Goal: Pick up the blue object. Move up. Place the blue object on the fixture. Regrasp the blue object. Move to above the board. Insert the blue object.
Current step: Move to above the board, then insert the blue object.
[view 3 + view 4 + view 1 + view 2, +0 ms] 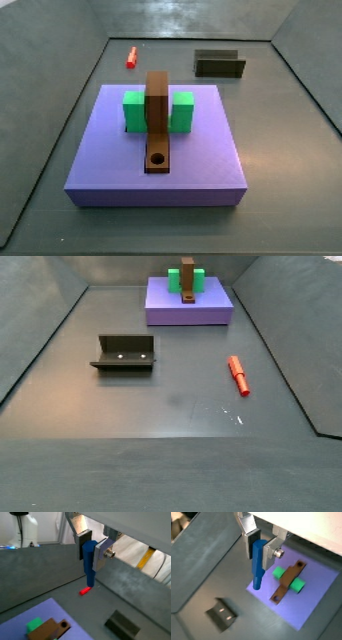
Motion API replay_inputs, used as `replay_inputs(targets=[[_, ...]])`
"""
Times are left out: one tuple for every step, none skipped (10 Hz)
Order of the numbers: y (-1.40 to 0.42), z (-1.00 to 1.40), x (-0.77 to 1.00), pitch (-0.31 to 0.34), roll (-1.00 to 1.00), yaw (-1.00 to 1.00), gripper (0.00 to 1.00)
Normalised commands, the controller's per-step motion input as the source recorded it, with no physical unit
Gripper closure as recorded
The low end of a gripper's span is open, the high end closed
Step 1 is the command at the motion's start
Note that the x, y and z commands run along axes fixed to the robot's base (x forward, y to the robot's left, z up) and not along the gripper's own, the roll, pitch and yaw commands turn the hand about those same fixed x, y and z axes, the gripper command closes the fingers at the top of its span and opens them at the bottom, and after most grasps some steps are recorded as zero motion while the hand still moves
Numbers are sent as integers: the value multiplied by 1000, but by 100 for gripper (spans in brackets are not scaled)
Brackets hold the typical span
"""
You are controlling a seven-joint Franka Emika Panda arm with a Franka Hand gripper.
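The pincer (91,551) gripped the blue peg (89,564) upright, high above the floor, with the board (304,592) and fixture (222,611) below.

Red peg (238,375) lying flat on grey floor (160,406), well apart from other items.

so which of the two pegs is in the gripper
The blue peg, held upright between the gripper fingers; the red peg lies loose on the floor.
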Motion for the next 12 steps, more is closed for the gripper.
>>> replay_inputs(targets=[[23, 4, -70, 119, -1000, 9, 100], [35, 5, -53, 108, -1000, 13, 100], [35, 3, -43, 84, -985, 18, 100], [27, -8, -42, 46, -748, 14, 100], [21, -1, -40, -1, -374, 6, 100], [14, -6, -39, -13, -261, 5, 100], [-209, -26, -103, 0, -16, 71, 100], [-594, -146, -277, -19, 0, 231, 100], [-809, -183, -220, 0, -44, 231, 100], [-880, -229, -149, 39, -90, 123, 100], [-831, -409, 0, 71, -139, 117, 100], [-780, -423, 0, 76, -161, 149, 100]])
